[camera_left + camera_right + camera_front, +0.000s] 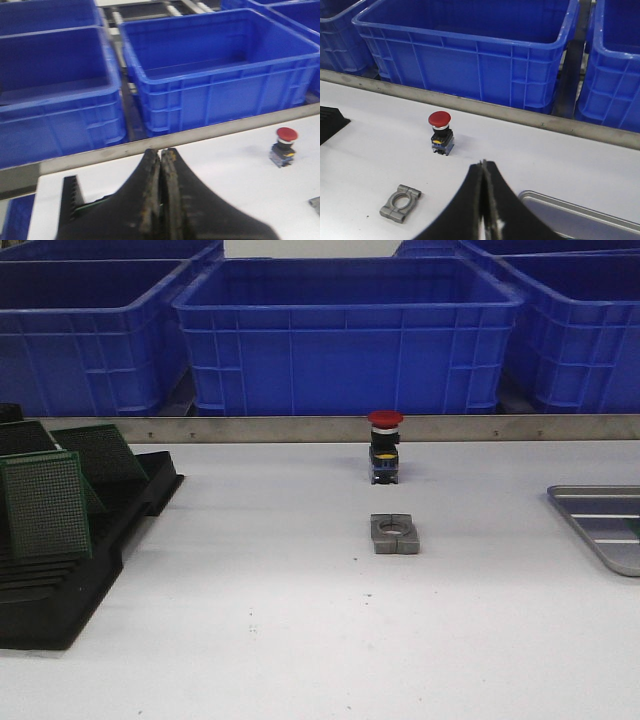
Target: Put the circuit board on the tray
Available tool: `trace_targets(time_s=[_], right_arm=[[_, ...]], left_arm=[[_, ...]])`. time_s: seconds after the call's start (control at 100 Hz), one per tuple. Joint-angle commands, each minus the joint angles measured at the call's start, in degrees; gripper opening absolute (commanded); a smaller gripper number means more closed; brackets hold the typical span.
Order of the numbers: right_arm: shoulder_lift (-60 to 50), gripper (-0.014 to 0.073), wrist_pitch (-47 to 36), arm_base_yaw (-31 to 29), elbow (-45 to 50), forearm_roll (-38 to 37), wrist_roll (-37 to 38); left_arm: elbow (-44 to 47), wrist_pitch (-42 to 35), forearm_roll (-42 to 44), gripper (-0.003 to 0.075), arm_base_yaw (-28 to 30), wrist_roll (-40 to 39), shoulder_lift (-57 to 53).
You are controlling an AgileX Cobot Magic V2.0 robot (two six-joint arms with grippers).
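A: Where do you find the board?

B: You see the board (45,505) at the left of the worktop (260,630), standing tilted in the black slotted rack (60,590). It is thin, green and rectangular, with a dense grid of tiny holes. More boards like it (100,455) lean in the slots behind it.

A: And the tray?

B: The tray (605,525) lies at the right edge of the worktop, well apart from the rack. You get flat silver-grey metal, a raised rim, a rounded corner and long ribs. Only part of it shows.

A: What sits between them?

B: A push button (384,447) with a red mushroom cap on a dark body with a yellow band, upright. Nearer you lies a grey metal clamp (394,534), blocky, with a round bore. The worktop is matt white. Behind a metal rail stand glossy blue plastic bins (345,335), ribbed on the sides.

A: The tools?

B: Your left tool (161,187) has its black, scuffed fingers pressed together, gripping nothing. The right tool (484,200) is the same. I read no writing anywhere.
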Motion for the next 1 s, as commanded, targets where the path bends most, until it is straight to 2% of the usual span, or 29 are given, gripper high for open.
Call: trace_targets(time_s=[0.0, 0.3, 0.42, 0.67, 0.99], right_arm=[[-4.88, -0.0062, -0.41, 0.21, 1.53, 7.87, -6.27], [-22.57, -0.0062, -6.53, 0.32, 9.06, 7.87, -7.26], [-27.84, -0.0062, -9.87, 2.65, 11.13, 7.87, -7.26], [-31.78, -0.0062, -12.46, 10.06, 11.4, 7.87, -7.32], [-31.9, -0.0062, -12.97, 10.76, 11.4, 7.87, -7.32]], left_arm=[[1.45, -0.62, -1.78, -0.0017, 0.03, -0.67, -4.59], [11.4, -1.23, -4.02, -0.0017, 0.03, -0.67, -18.93], [14.04, -1.23, -4.14, -0.0017, 0.03, -0.67, -23.94], [16.91, -0.7, -4.14, -0.0017, 0.03, -0.67, -31.0], [17.36, -0.57, -4.14, -0.0017, 0.03, -0.67, -31.97]])
